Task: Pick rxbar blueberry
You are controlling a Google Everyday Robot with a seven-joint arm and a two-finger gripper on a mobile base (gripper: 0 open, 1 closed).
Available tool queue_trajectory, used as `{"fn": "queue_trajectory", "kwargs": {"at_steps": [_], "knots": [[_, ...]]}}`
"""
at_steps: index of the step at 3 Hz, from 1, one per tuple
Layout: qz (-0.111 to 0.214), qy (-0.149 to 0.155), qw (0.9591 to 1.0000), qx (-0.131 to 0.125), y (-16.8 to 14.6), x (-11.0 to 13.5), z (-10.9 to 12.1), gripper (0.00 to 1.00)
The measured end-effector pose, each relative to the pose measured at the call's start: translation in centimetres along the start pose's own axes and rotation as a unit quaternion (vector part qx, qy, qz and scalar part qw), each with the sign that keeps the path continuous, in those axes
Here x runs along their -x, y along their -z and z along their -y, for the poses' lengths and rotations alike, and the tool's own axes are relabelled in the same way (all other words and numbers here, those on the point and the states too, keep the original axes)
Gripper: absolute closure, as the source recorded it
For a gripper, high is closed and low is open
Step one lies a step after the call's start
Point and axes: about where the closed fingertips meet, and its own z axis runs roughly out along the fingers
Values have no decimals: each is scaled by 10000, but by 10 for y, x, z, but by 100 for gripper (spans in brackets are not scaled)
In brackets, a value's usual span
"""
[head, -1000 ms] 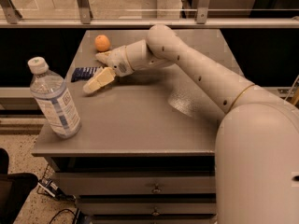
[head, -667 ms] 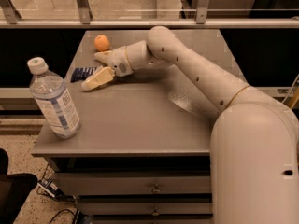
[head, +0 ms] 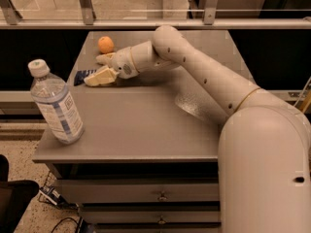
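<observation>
The rxbar blueberry (head: pixel 81 76) is a flat dark navy wrapper lying on the grey table (head: pixel 136 125) near its far left edge. Its right end is hidden behind my lower finger. My gripper (head: pixel 98 69) reaches in from the right and is low over the table at the bar's right end. It is open, with one pale finger (head: pixel 99 77) lying against the bar and the other finger (head: pixel 104 58) farther back. The bar lies flat on the table, not lifted.
A round orange fruit (head: pixel 105 44) sits just behind the gripper. A clear water bottle (head: pixel 55 105) with a white cap stands upright at the front left. A railing runs behind the table, and drawers sit below its front edge.
The gripper has moved slightly left and toward the back, closer onto the bar. The bar, orange and bottle have not moved.
</observation>
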Motion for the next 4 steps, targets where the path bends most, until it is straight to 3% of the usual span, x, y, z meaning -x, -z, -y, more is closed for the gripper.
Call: {"fn": "queue_trajectory", "kwargs": {"at_steps": [1, 2, 4], "knots": [[0, 0, 10000, 1, 1, 2, 0, 87], [0, 0, 10000, 3, 1, 3, 0, 100], [0, 0, 10000, 4, 1, 3, 0, 100]]}}
